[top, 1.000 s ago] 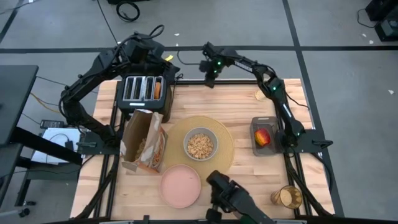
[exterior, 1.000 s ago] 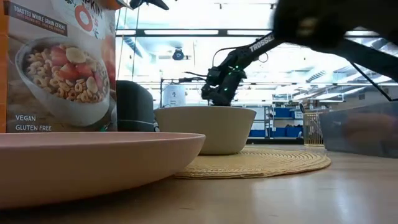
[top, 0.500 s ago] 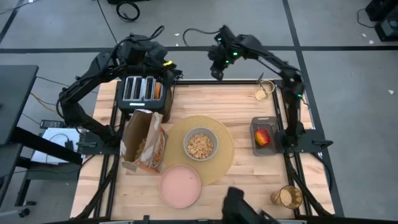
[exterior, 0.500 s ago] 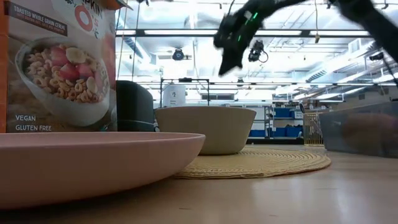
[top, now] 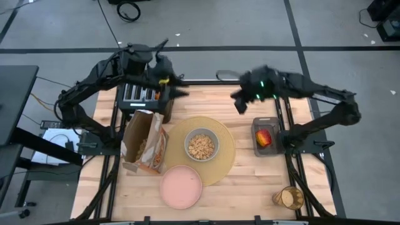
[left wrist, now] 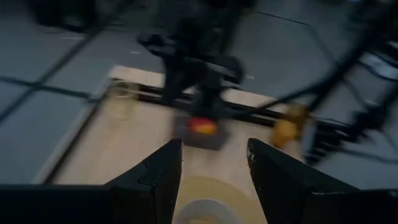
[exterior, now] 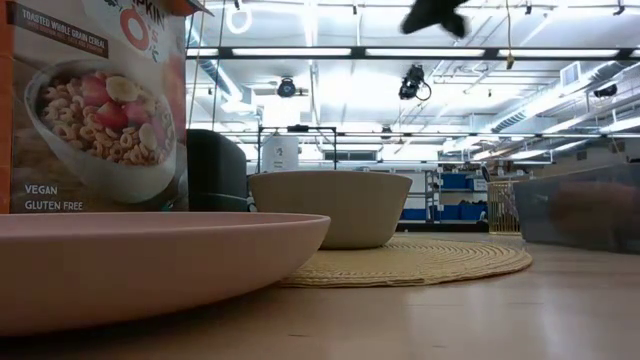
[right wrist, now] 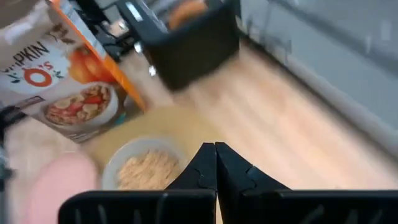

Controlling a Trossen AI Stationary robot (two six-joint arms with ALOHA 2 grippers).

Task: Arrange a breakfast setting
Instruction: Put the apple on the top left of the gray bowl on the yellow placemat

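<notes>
On the left, the left gripper (top: 177, 87) hangs over the black toaster (top: 139, 95) at the back of the table (top: 256, 181). Its two fingers (left wrist: 155, 177) stand partly open with nothing between them. Something orange-brown pokes out of one toaster slot. In front of the toaster stands a cereal box (top: 145, 140). The pink plate (top: 182, 186) lies near the front edge, just touching the big round placemat (top: 226, 149). The bowl (top: 202, 145) sits on the mat, full of cereal. Above the table behind the mat, the right gripper (top: 240, 103) hangs in the air, its fingers (right wrist: 208, 163) pressed together, holding nothing. The red apple (top: 264, 137) rests in a small grey tray (top: 255, 127) on the right. The amber tumbler (top: 287, 198) stands at the front right corner.
</notes>
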